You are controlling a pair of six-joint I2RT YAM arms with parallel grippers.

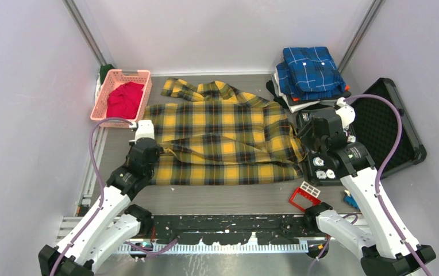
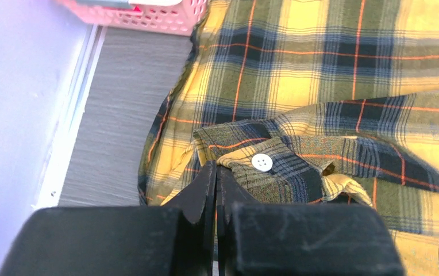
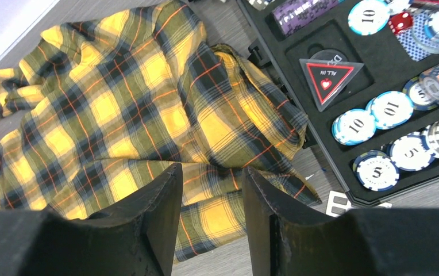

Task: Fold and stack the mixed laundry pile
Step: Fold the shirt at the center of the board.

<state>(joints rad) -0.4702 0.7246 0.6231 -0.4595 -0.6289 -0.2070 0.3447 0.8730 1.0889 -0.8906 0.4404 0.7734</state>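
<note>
Bright even light – soft shadows, wrist foregrounds blurred.

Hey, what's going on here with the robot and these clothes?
Two arms are working on the plaid shirt spread across the table. The left gripper is shut on a buttoned cuff at its left edge; the right gripper hangs open over its right edge. The red T-shirt lies bunched in the pink basket. A blue shirt tops a folded pile back right.
</note>
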